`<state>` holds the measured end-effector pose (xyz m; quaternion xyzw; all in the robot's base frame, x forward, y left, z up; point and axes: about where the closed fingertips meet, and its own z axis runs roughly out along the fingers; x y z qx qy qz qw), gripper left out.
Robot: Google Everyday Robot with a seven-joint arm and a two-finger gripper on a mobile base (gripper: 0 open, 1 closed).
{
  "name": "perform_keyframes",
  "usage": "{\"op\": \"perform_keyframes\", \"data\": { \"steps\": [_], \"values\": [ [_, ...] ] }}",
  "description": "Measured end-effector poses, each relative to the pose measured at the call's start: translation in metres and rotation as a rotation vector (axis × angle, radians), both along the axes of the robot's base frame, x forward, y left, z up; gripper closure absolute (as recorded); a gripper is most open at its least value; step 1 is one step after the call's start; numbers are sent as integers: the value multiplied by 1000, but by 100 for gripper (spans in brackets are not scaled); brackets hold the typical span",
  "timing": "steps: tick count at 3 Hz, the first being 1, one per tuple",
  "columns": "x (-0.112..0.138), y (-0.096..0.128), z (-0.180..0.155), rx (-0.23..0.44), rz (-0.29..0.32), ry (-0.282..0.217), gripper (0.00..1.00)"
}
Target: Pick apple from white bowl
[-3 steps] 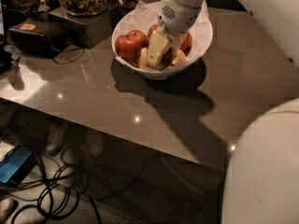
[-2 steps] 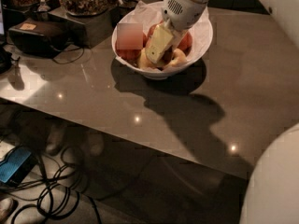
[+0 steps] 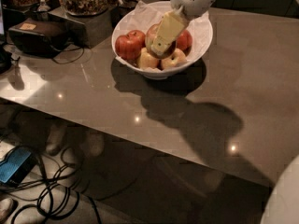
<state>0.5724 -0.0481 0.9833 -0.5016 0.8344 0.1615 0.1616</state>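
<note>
Gripper (image 3: 158,48) was rising above the white bowl (image 3: 204,38), on the far side of the table (image 3: 243,78), its tip over the centre red apple (image 3: 152,33). Other apples sat alongside, incl. a yellowish apple (image 3: 174,59) in front. Gripper was shut; couldn't tell whether it was clamped on anything.

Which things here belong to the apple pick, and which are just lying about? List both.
Job: white bowl; apples in it; gripper, raised above the apples in the bowl.
Lying about: black box; snack containers; cables and blue device on the floor.
</note>
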Motion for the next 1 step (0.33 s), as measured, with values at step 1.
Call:
{"op": "perform_keyframes", "data": {
  "steps": [1],
  "values": [
    [-20,-3,37,49,117,-62,100]
  ]
}}
